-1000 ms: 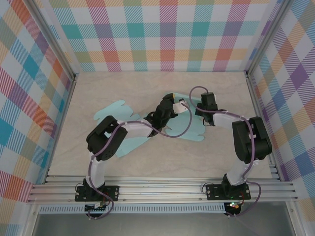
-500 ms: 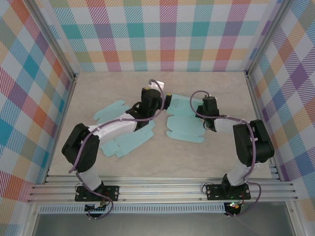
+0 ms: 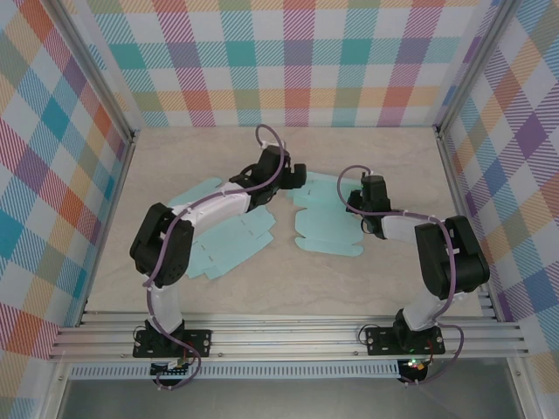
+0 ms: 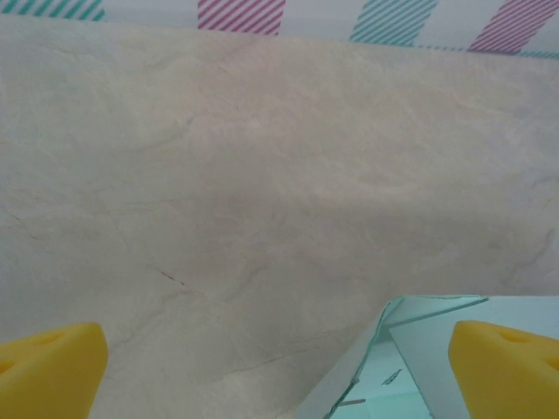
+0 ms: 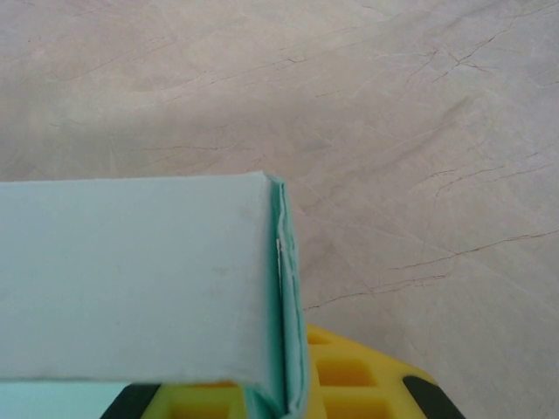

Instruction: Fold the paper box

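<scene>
The paper box (image 3: 327,229) is a pale teal die-cut sheet lying mid-table, with its right edge folded up. My right gripper (image 3: 364,206) is shut on that doubled edge. In the right wrist view the folded teal panel (image 5: 131,279) runs down between the yellow pads (image 5: 367,384) of the right gripper (image 5: 281,397). My left gripper (image 3: 281,173) hovers at the sheet's far left corner, open wide. In the left wrist view its yellow fingertips (image 4: 48,371) stand far apart with bare table between them, and a raised teal corner of the box (image 4: 419,362) sits by the right one.
A second flat teal sheet (image 3: 223,246) lies to the left under the left forearm, one flap (image 3: 196,194) reaching toward the left wall. Plaid walls (image 3: 297,61) close three sides. An aluminium rail (image 3: 288,336) carries both arm bases at the near edge.
My left gripper has opened wide and turned, moving slightly left near the sheet's far left corner. The sheet lies flatter. The right gripper has kept its grip and barely moved.
</scene>
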Robot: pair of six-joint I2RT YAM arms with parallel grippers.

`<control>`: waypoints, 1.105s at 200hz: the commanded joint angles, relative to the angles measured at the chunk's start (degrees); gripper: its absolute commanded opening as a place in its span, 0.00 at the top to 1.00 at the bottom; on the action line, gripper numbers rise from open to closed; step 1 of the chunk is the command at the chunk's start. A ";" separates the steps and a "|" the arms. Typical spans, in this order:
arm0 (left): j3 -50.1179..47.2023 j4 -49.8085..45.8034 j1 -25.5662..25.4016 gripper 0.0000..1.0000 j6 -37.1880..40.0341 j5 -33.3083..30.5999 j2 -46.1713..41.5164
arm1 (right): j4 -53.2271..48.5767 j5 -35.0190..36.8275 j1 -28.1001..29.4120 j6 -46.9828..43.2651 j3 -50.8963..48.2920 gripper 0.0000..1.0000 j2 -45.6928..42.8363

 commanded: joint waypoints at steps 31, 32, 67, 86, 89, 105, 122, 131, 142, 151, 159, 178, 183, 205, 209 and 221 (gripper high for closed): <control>4.90 -6.24 -1.78 0.00 -0.31 -3.67 4.58 | 1.26 -2.05 -0.15 -1.00 -1.18 1.00 -0.94; 4.93 -6.26 -1.84 0.00 -0.31 -3.60 4.65 | 1.27 -2.02 -0.16 -0.98 -1.22 1.00 -0.98; 6.32 -6.80 -3.62 0.00 -0.15 -3.70 6.92 | 0.92 -2.21 -0.15 -0.96 -0.91 1.00 -0.67; 6.70 -6.77 -4.46 0.00 -0.82 -3.73 8.12 | 0.96 -2.31 -0.15 -0.96 -0.86 1.00 -0.67; 6.67 -6.66 -4.57 0.00 -1.01 -3.65 8.39 | 0.97 -2.29 -0.10 -0.96 -0.89 1.00 -0.67; 6.52 -5.02 -4.76 0.00 -2.04 -2.42 9.15 | 1.06 -2.42 -0.11 -1.04 -0.94 1.00 -0.67; 6.83 -3.12 -4.95 0.00 -2.94 -1.17 9.94 | 1.16 -2.53 -0.11 -1.05 -0.99 1.00 -0.59; 7.13 -2.33 -4.97 0.00 -3.49 -0.97 10.25 | 1.27 -2.55 -0.14 -1.05 -0.98 1.00 -0.58; 7.16 -1.44 -5.06 0.00 -4.25 -1.17 10.27 | 1.32 -2.55 -0.08 -1.05 -0.98 1.00 -0.59; 6.86 -0.73 -5.00 0.00 -5.02 -1.29 9.94 | 1.27 -2.51 -0.13 -1.05 -0.99 1.00 -0.58; 6.20 -0.33 -5.06 0.00 -5.84 -1.49 9.26 | 1.27 -2.44 -0.09 -1.05 -0.98 1.00 -0.58; 1.95 1.69 -4.98 0.00 -8.32 -2.59 6.05 | 1.18 -2.39 -0.11 -0.96 -0.99 1.00 -0.59; 0.42 2.16 -5.06 0.01 -8.98 -2.90 4.97 | 1.13 -2.41 -0.13 -0.97 -0.97 1.00 -0.52; -7.91 3.90 -5.06 0.05 -12.78 -3.87 -0.99 | 0.92 -2.41 -0.09 -0.96 -0.82 1.00 -0.43; -9.40 4.28 -5.05 0.06 -13.63 -3.85 -2.12 | 0.92 -2.43 -0.08 -0.96 -0.82 1.00 -0.43; -14.33 5.55 -5.01 0.09 -15.93 -3.49 -5.24 | 0.86 -2.48 -0.13 -1.00 -0.73 1.00 -0.41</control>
